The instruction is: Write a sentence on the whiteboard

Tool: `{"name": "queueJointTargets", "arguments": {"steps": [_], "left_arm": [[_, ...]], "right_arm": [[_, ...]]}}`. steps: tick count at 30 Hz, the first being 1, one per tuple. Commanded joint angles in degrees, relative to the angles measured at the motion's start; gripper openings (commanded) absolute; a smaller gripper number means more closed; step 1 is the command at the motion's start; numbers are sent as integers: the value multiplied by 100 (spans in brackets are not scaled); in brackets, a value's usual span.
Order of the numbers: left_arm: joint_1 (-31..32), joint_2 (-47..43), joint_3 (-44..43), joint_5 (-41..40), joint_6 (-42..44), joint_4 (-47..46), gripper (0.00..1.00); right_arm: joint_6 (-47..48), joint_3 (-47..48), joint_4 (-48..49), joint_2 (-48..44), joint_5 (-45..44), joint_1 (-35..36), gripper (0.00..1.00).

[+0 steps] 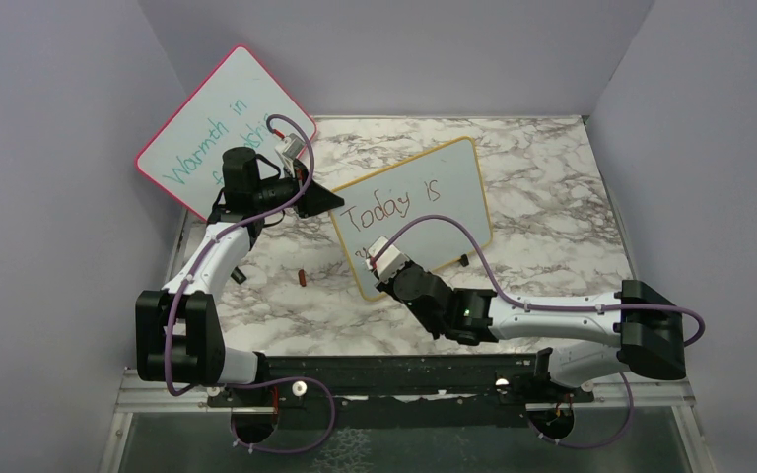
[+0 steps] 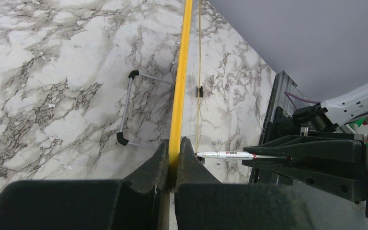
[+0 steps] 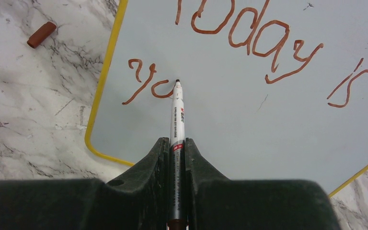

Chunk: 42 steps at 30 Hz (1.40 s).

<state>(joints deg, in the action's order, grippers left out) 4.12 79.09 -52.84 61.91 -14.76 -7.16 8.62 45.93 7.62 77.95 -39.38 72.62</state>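
On the marble table, your left gripper pinches the whiteboard by its yellow frame edge. Your right gripper is clamped on the marker, whose tip sits at "yo", below "Today is" of the sentence.

The whiteboard is stood mid-table, its 9 o'clock edge clamped in the left gripper. A second board is leaned behind it, at 10 o'clock. A cap is laid on the table at 8 o'clock. The marker, gripped by the right gripper, is touched to the lower line of the sentence, at the whiteboard's 7 o'clock.
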Motion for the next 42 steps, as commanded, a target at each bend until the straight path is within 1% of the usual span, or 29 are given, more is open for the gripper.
{"name": "queueJointTargets", "arguments": {"steps": [1,7,18,27,33,42], "left_arm": [[5,80,38,-346,378,357,0],[-3,89,37,-346,378,358,0],[-16,89,36,-346,377,356,0],[-16,94,37,-346,378,359,0],[-16,81,46,-346,378,356,0],[-16,85,46,-341,378,362,0]], "right_arm": [[2,126,19,-15,363,-99,1],[-45,115,-116,-34,552,-99,0],[-111,34,-335,-207,587,-99,1],[-73,-98,-14,-578,223,-99,0],[-141,-75,-102,-410,-113,-140,0],[-168,-28,-97,-203,-14,-170,0]]}}
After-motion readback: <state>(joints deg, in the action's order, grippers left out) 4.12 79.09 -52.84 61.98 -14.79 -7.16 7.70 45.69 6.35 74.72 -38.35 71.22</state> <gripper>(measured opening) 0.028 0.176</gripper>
